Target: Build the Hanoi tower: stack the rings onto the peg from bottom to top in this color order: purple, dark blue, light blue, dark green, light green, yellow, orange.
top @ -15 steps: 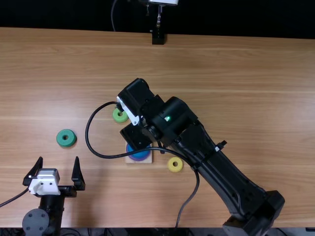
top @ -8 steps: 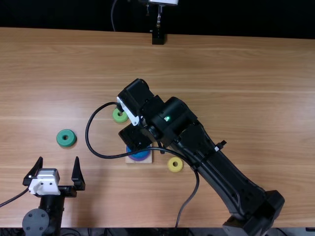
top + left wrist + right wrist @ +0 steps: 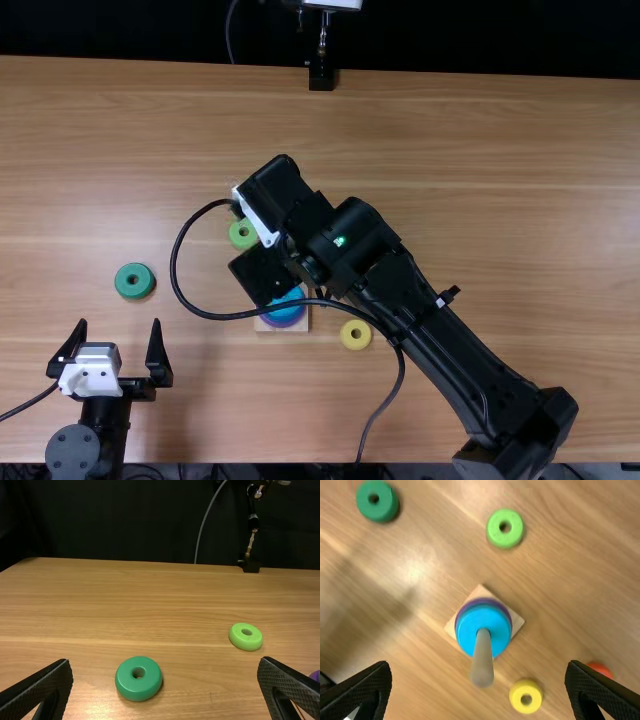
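Note:
In the top view, my left gripper point(image 3: 119, 325) stands at the lower left; the left wrist view also has my left gripper point(image 3: 166, 661) open and holding nothing. My right gripper point(image 3: 256, 215) hangs over the middle, its tips hidden. In the right wrist view my right gripper point(image 3: 479, 666) is open above the peg point(image 3: 482, 660). A light blue ring point(image 3: 472, 630) tops the stack, with the purple ring point(image 3: 508, 614) beneath; I cannot tell whether dark blue lies between. Loose are the dark green point(image 3: 134, 281), light green point(image 3: 243, 234), yellow point(image 3: 356, 334) and orange ring point(image 3: 601, 668).
The wooden base point(image 3: 516, 622) of the peg sits near the table's middle, under the right arm. That arm's black cable loops across the base in the top view. A black stand point(image 3: 321, 76) is at the table's far edge.
My right gripper has shifted slightly left in the top view, and more of the light blue ring shows. My left gripper and the loose rings in the top view have stayed put.

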Controlling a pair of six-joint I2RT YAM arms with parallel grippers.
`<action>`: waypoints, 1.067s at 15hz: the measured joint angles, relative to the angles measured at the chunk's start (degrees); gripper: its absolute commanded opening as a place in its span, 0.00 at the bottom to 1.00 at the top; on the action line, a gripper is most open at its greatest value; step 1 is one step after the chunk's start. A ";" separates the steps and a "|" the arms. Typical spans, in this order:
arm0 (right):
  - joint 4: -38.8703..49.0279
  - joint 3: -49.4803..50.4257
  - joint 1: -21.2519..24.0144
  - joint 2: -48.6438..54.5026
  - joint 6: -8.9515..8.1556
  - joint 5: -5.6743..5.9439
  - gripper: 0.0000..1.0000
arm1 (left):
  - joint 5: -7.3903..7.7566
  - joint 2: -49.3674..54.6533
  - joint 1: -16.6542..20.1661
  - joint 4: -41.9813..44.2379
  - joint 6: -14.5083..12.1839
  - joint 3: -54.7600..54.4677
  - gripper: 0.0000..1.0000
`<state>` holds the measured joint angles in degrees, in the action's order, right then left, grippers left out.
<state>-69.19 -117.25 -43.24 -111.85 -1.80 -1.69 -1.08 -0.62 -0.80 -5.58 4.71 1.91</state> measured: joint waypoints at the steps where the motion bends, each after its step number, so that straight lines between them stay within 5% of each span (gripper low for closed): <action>1: 2.21 0.00 0.00 0.00 -0.02 0.00 1.00 | 0.02 0.00 0.00 -0.02 0.02 -0.02 1.00; 7: 15.63 7.28 3.98 3.45 -0.02 -0.15 1.00 | 0.02 0.00 0.00 -0.02 -0.02 -0.02 1.00; 14: 34.71 30.36 26.36 36.79 0.39 -0.02 1.00 | -0.02 0.00 -0.02 0.00 0.02 -0.02 1.00; 16: 46.71 40.24 32.13 44.59 0.42 0.22 1.00 | 0.00 0.00 0.00 0.02 -0.02 -0.02 1.00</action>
<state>-22.48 -77.01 -11.11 -67.26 -1.39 -1.48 -1.08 -0.62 -0.80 -5.56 4.69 1.89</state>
